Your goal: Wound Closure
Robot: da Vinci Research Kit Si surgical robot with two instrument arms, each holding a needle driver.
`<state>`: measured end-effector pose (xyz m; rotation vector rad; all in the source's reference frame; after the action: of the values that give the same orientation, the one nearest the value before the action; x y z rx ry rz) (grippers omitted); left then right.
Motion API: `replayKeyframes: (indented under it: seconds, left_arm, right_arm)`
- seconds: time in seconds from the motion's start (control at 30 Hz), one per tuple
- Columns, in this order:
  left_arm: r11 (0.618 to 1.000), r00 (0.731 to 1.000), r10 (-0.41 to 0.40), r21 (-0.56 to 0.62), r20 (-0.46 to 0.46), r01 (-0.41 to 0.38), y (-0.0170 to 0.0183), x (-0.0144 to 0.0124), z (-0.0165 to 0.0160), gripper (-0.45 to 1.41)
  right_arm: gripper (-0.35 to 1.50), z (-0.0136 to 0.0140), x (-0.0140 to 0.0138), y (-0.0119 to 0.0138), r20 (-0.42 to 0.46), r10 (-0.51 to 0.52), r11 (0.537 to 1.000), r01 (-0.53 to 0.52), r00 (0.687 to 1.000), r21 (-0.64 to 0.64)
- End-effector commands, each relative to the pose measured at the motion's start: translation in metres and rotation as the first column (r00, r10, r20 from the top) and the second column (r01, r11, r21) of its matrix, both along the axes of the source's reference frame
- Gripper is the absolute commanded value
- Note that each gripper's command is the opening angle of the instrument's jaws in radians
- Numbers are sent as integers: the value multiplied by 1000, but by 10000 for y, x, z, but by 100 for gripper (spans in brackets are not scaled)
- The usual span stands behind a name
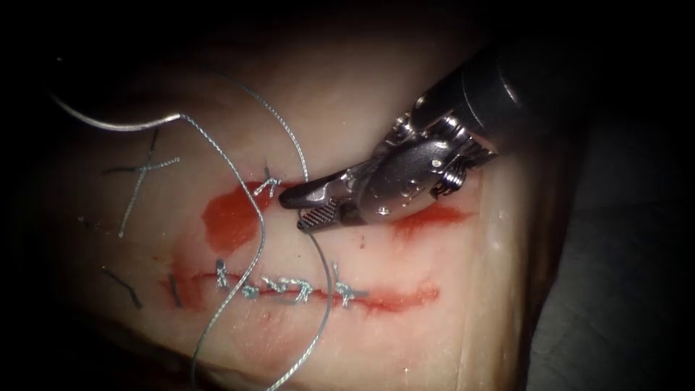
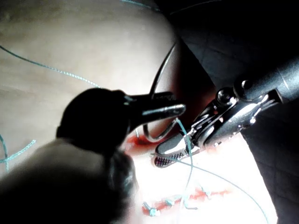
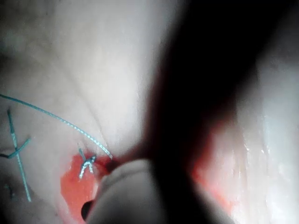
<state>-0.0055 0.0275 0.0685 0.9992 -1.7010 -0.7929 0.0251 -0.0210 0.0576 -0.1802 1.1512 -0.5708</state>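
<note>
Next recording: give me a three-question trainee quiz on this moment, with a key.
1. Where does the needle lie in the endoscope view?
2. The right arm's tool is: A) shut on the needle; B) open, with the thread passing at its jaws; C) shut on the tissue.
3. True or false: the lower cut has no stitches yet.

Key: 1. Above the tissue at the upper left, in the left gripper's jaws, held by neither jaw of the right arm's tool, its thread trailing down. 2. B. 3. False, a row of stitches crosses it.
</note>
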Motion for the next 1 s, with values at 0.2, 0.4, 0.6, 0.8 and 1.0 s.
replayKeyframes:
  seconds: [0.2, 0.4, 0.6, 0.8, 1.0]
  left_arm:
    - [1000, 1000, 3, 11, -1, -3, -2, -11, 11, -45]
    - [1000, 1000, 9, 21, -8, -9, -5, -16, 20, -45]
    - [999, 1000, 18, 34, -14, -17, -9, -21, 32, -45]
    - [999, 1000, 24, 45, -16, -23, -11, -25, 35, -45]
    - [999, 999, 26, 45, -18, -25, -12, -25, 35, -45]
  right_arm:
    - [-35, 3, -8, 4, -86, -23, 994, 13, 996, -112]
    - [-35, -21, -34, 24, -55, -83, 979, 71, 995, -193]
    - [-35, -34, -91, 38, 60, -63, 959, 77, 996, -273]
    - [-35, -27, -172, -4, 172, 8, 937, 53, 985, -344]
    - [-35, -37, -256, -11, 339, -5, 934, 126, 941, -336]
